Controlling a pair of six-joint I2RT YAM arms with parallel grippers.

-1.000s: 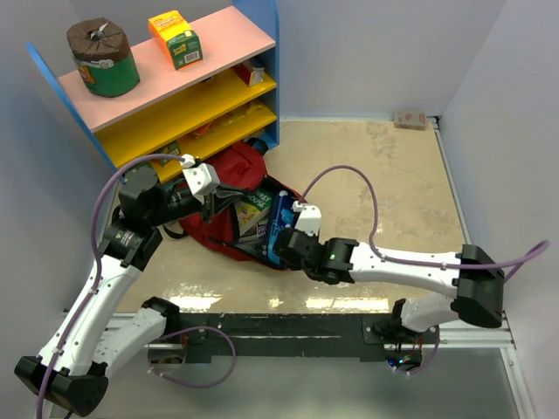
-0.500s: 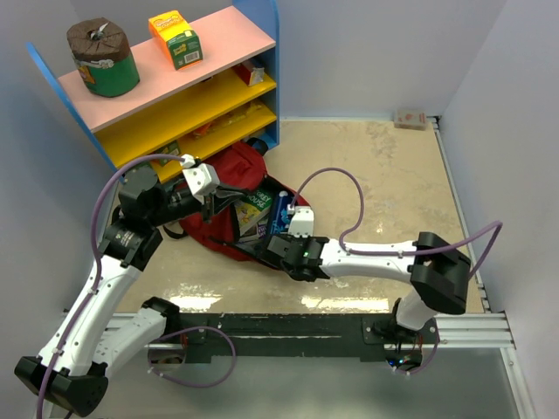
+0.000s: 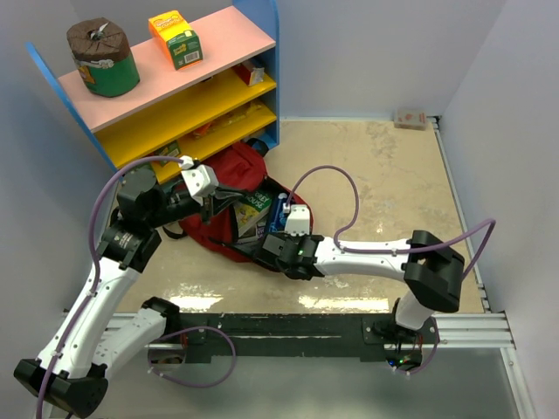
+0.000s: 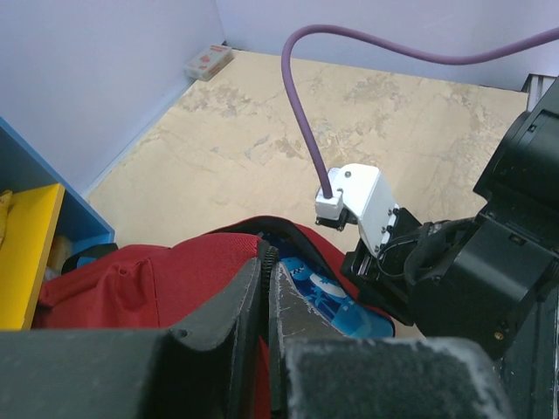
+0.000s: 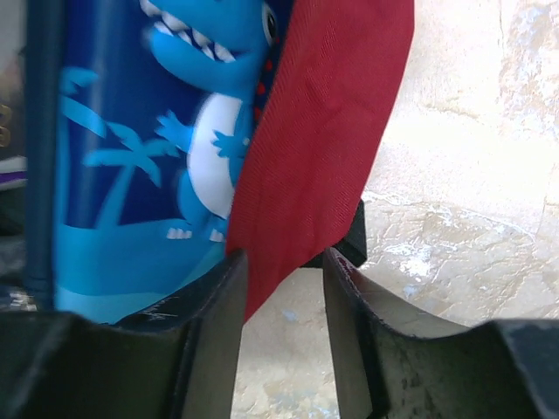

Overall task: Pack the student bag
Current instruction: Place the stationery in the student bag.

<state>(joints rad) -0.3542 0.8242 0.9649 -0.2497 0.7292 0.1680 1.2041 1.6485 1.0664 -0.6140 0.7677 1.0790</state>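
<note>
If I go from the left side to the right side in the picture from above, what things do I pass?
Green round tin with a brown top → orange and green carton → big dark-red fabric backpack → small reddish box by the far wall.

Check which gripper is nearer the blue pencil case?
Right. Right gripper straddles the student bag's red flap, beside the pencil case; left gripper pinches its rim, farther off.

Robot test cell in a lab: you see plain panel walls (image 3: 367, 52) boxing in a marbled tabletop (image 3: 384, 175), a left arm (image 3: 96, 297) and right arm (image 3: 376, 260) bolted to a mounting rail (image 3: 288, 333), and a bright shelf unit (image 3: 218, 44) holding props.
</note>
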